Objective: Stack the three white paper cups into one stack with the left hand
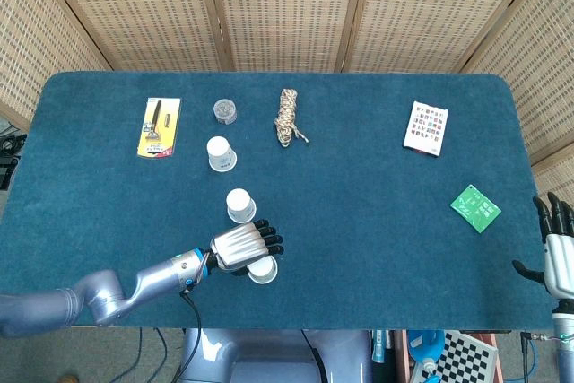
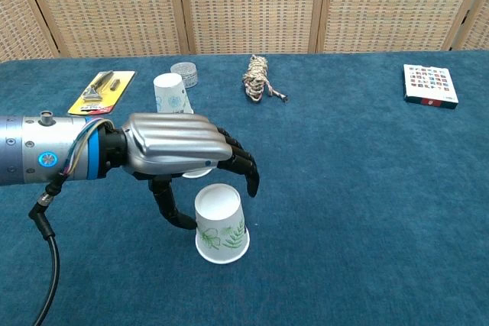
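Note:
Three white paper cups stand upside down in a line. The far cup (image 1: 220, 152) (image 2: 170, 93) and the middle cup (image 1: 239, 204) stand alone; in the chest view the middle cup (image 2: 197, 172) is mostly hidden behind my left hand. My left hand (image 1: 242, 247) (image 2: 179, 143) arches over the near cup (image 1: 263, 269) (image 2: 221, 223). Its fingers curl down behind the cup and its thumb touches the cup's left side. The cup stands straight and stays on the table. My right hand (image 1: 556, 253) hovers at the table's right edge with its fingers apart, holding nothing.
At the back lie a yellow razor pack (image 1: 159, 126) (image 2: 99, 91), a small round tin (image 1: 225, 111) (image 2: 183, 73) and a coil of rope (image 1: 287, 118) (image 2: 258, 78). A card box (image 1: 425, 127) (image 2: 429, 85) and a green packet (image 1: 475, 208) lie to the right.

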### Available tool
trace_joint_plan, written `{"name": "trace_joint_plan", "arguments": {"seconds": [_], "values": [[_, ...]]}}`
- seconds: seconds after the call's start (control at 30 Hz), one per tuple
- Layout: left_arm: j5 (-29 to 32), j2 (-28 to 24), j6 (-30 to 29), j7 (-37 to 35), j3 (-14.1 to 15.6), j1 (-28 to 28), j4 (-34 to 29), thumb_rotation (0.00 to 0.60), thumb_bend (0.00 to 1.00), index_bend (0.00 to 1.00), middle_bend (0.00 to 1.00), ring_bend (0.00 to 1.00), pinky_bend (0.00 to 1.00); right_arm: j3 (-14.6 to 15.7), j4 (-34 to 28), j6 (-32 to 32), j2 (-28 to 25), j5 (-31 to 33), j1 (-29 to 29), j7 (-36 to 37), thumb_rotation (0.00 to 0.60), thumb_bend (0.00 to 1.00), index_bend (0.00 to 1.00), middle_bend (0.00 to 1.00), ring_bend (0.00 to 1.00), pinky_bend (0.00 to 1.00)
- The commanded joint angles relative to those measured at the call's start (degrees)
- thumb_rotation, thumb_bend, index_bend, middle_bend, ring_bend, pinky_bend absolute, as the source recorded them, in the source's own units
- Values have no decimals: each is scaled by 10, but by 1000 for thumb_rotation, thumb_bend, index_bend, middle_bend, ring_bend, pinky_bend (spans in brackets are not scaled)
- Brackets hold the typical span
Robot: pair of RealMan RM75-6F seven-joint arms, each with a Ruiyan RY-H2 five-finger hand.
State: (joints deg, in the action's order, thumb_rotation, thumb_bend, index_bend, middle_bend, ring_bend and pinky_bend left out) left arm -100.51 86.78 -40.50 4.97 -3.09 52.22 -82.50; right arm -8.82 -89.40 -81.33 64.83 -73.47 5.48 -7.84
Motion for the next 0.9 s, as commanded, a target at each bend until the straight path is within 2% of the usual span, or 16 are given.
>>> {"name": "trace_joint_plan", "arguments": {"seconds": [0.03, 0.17, 0.33, 0.57, 0.73, 0.9], "values": [[0, 10, -11, -12, 8, 5, 11, 600, 228, 338, 306, 262, 239, 0, 0, 0, -1, 0, 0, 1, 600, 0, 41, 0, 0, 0], [-5, 12, -33, -21, 14, 6, 20, 600, 229, 359, 323, 276, 241, -1, 0, -2, -2, 1, -1, 3, 600, 0, 41, 0, 0, 0], [6, -8, -65, -32, 4, 6, 6, 600, 229, 381, 343, 283, 241, 0, 0, -1, -2, -1, -1, 5, 600, 0, 41, 0, 0, 0], [36, -57, -106, -34, -31, 2, -26, 600, 229, 381, 343, 283, 241, 1, 0, 1, -2, 0, 0, 4, 600, 0, 41, 0, 0, 0], [101, -108, -108, -26, -62, -8, -29, 600, 229, 382, 343, 283, 241, 2, 1, 3, 0, 2, 0, 2, 600, 0, 41, 0, 0, 0], [135, -127, -104, -42, -65, -17, -18, 600, 229, 382, 343, 283, 241, 2, 2, 6, 1, 4, 2, 0, 600, 0, 41, 0, 0, 0]]}}
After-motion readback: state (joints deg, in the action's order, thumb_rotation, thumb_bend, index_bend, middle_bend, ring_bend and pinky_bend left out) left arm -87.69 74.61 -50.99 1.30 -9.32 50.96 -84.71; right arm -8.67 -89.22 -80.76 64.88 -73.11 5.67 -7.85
